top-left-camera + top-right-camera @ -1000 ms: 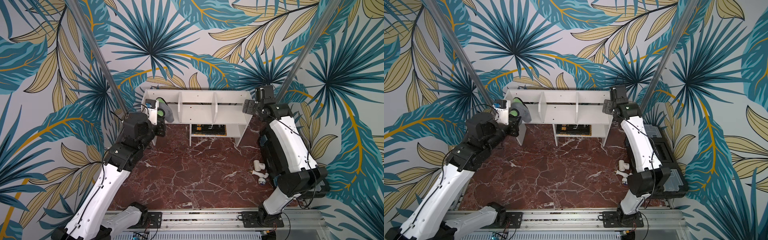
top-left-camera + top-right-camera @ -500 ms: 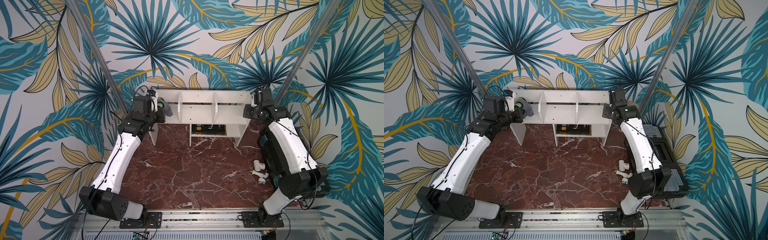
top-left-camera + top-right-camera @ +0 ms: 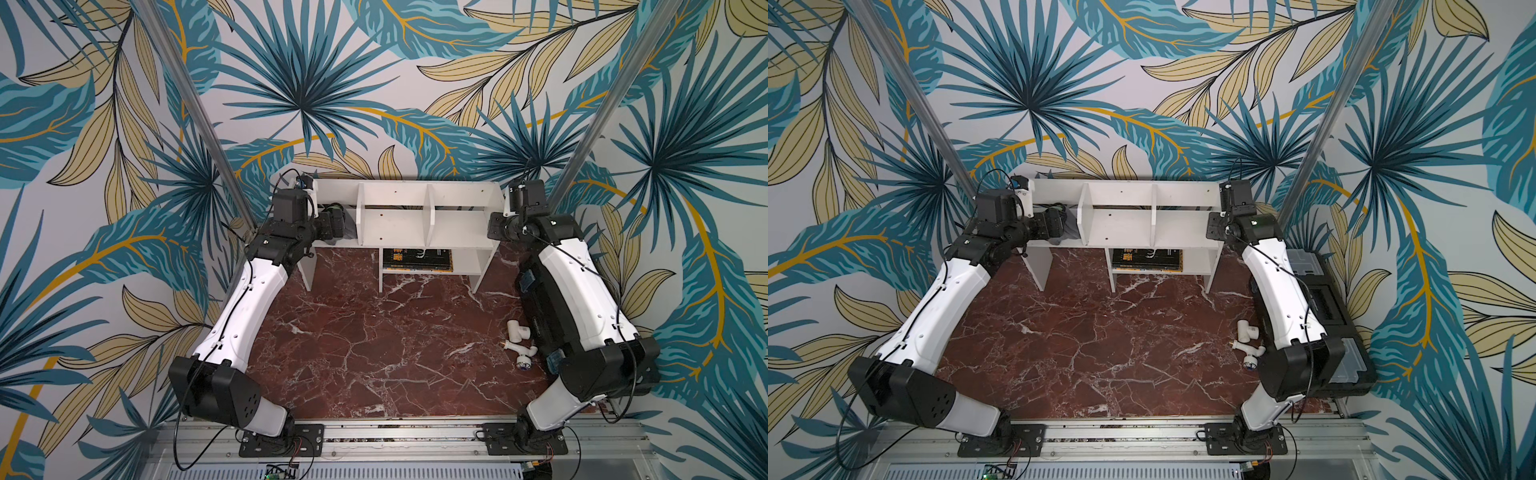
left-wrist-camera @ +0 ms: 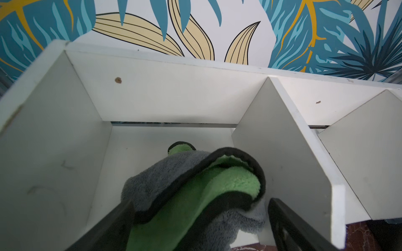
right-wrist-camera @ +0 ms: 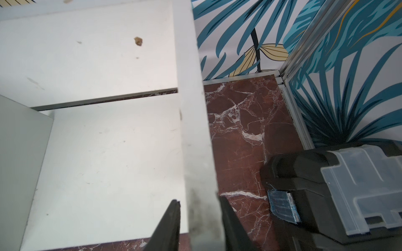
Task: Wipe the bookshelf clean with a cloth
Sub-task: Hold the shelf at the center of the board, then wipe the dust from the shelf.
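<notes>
Bookshelf look: white board bookshelf (image 3: pixel 399 224) at the far edge of the red marble desk (image 3: pixel 374 332), with three upper compartments split by two dividers and a lower cubby holding dark books (image 3: pixel 415 257).
Bookshelf wear: the left wrist view shows faint scuffs on the side wall (image 4: pixel 50 173) and a small brown spot on the back board. The right wrist view shows a grey smudge on the end panel's front edge (image 5: pixel 202 206).
Cloth look: the cloth (image 4: pixel 195 191) is fluffy grey, edged in black, with its lime-green side folded up and showing.
Cloth place: bunched on the floor of the end compartment at the robot's left.
Left fingers: the left fingers (image 4: pixel 115 223) are spread wide on either side of the cloth, not pinching it.
Right fingers: the right fingers (image 5: pixel 171 221) straddle the bookshelf's right end panel, drawn in near it. I cannot tell whether they press it.
Only in the wrist views: the cloth's green side, the marks, and how both pairs of fingers stand.
Only in the top views: the whole shelf, the cubby, white pipe fittings (image 3: pixel 519 340) on the desk, and just a grey scrap of cloth (image 3: pixel 1069 230) behind the left arm.
Toolbox: the black toolbox (image 5: pixel 315 173) sits just right of the shelf.
</notes>
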Robot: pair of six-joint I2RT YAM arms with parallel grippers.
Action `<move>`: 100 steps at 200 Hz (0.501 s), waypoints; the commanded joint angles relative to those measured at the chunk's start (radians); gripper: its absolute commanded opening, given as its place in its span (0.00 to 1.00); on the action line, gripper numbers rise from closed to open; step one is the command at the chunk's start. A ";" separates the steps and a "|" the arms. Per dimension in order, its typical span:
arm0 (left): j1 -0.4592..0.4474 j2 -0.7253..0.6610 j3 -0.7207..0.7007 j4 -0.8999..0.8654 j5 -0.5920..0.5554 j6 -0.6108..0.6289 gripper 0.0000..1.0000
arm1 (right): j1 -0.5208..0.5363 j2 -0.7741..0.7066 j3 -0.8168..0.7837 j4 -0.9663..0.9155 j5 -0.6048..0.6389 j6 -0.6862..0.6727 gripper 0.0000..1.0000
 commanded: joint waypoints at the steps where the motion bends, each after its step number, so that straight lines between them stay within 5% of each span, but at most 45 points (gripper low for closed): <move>1: 0.005 0.042 0.048 -0.015 -0.019 -0.021 1.00 | 0.012 -0.019 -0.036 0.017 -0.087 0.020 0.31; 26: -0.010 0.073 0.015 0.002 0.030 -0.040 0.87 | 0.012 -0.012 -0.046 0.032 -0.097 0.030 0.27; 42: -0.028 0.099 0.020 -0.004 0.036 -0.037 0.67 | 0.012 -0.011 -0.051 0.034 -0.092 0.030 0.24; 100: -0.018 0.208 0.170 -0.044 -0.133 -0.013 0.24 | 0.012 -0.013 -0.082 0.036 -0.137 0.016 0.07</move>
